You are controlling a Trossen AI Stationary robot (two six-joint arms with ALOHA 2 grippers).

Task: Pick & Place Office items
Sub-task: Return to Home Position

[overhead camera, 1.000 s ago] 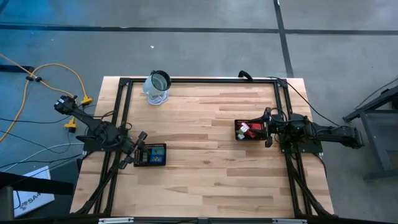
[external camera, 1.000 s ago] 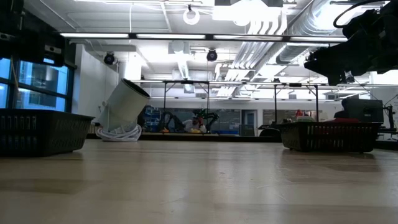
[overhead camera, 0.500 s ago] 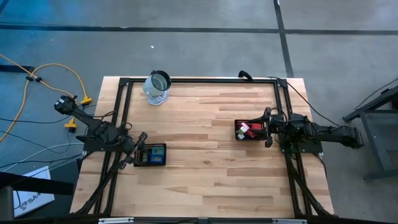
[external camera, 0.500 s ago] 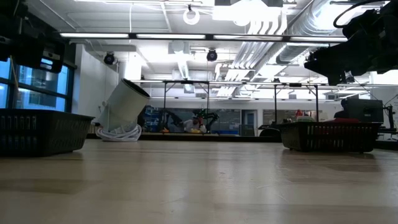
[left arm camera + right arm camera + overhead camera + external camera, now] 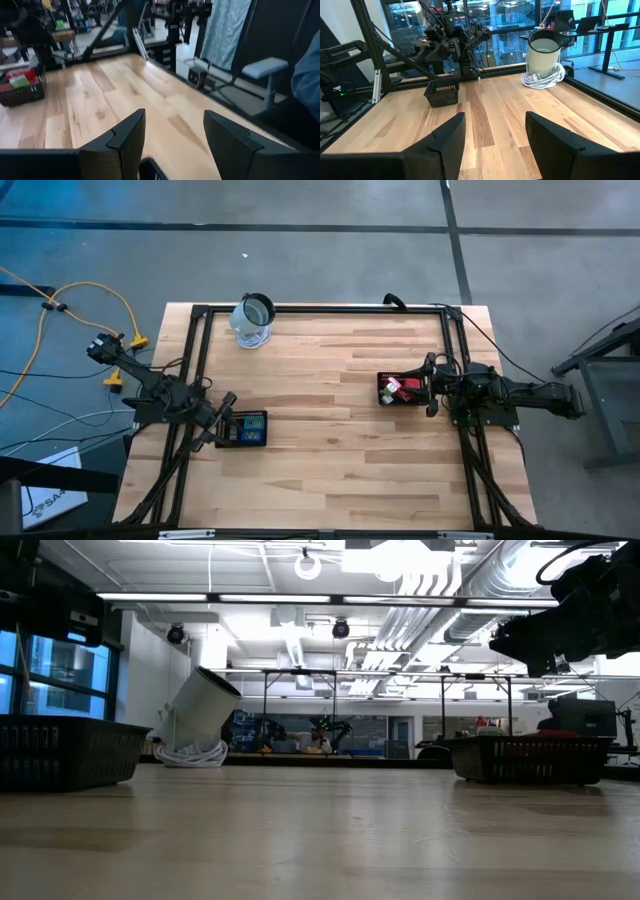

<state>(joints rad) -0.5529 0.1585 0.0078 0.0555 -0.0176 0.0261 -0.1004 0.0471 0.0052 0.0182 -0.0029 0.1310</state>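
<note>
Two black mesh trays stand on the wooden table. The left tray [image 5: 243, 429] holds a blue block [image 5: 256, 423] and dark pieces. The right tray [image 5: 400, 390] holds red and pink blocks [image 5: 398, 387]. My left gripper [image 5: 222, 423] is open, just above the left tray's left edge, touching nothing; its fingers [image 5: 174, 135] frame bare table. My right gripper [image 5: 428, 386] is open at the right tray's right edge, raised above it [image 5: 560, 615], and its fingers [image 5: 495, 135] frame bare wood. The whitish round piece is in the right tray.
A pale jar with a dark rim [image 5: 253, 320] stands on a coiled white cord near the table's far-left corner [image 5: 543, 55]. A black frame rail [image 5: 320, 308] runs round the table's edges. Bare wood [image 5: 320, 410] lies between the two trays.
</note>
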